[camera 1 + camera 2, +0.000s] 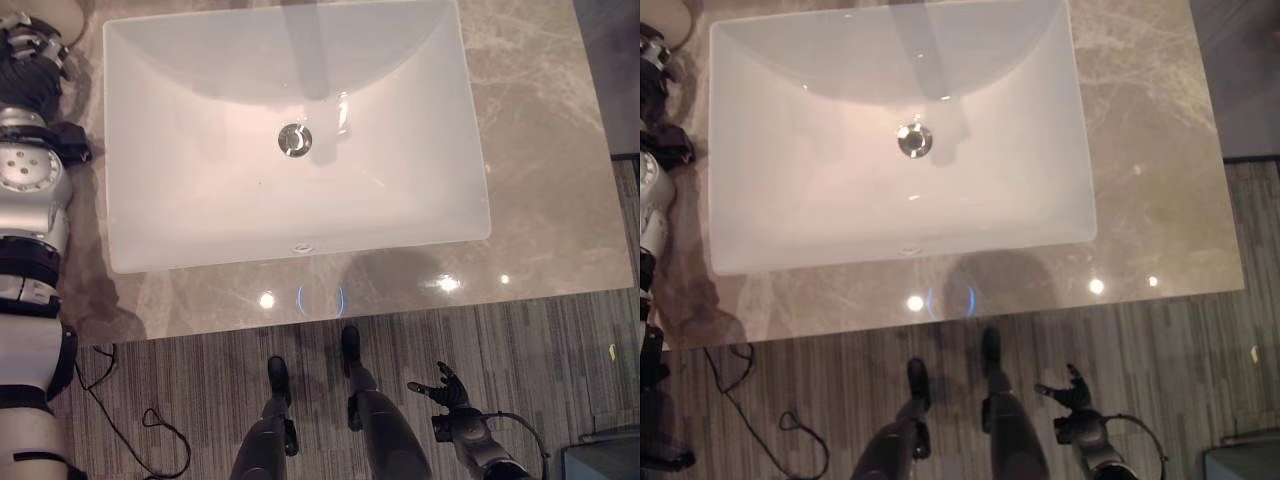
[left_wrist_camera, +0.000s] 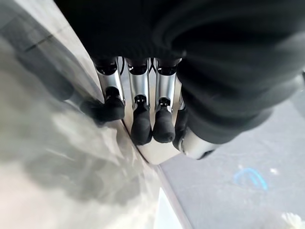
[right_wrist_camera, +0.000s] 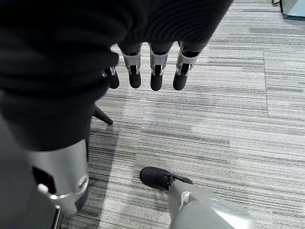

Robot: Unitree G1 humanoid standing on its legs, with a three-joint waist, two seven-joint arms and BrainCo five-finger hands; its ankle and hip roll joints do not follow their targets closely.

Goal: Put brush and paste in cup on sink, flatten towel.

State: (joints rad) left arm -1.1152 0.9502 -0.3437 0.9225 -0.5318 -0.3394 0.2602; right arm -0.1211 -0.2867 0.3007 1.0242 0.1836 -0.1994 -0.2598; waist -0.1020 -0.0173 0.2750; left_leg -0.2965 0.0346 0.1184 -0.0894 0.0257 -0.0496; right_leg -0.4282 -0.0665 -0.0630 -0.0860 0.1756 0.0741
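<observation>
A: Marble counter [image 1: 540, 150] around a white sink [image 1: 200, 220]. Your right hand [image 1: 447, 388] hangs at five o'clock, fingers spread, empty; left hand [image 2: 143, 114], fingers straight, touches the counter at ten.

B: Brush, paste, towel: none visible. Reaching blind risks hitting the counter.

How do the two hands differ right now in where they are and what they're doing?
The left hand sits up at the marble counter beside the sink, fingertips near the surface; the right hand hangs low over the striped floor, away from the counter. The right hand is open, the left nearly closed, and both hold nothing.
</observation>
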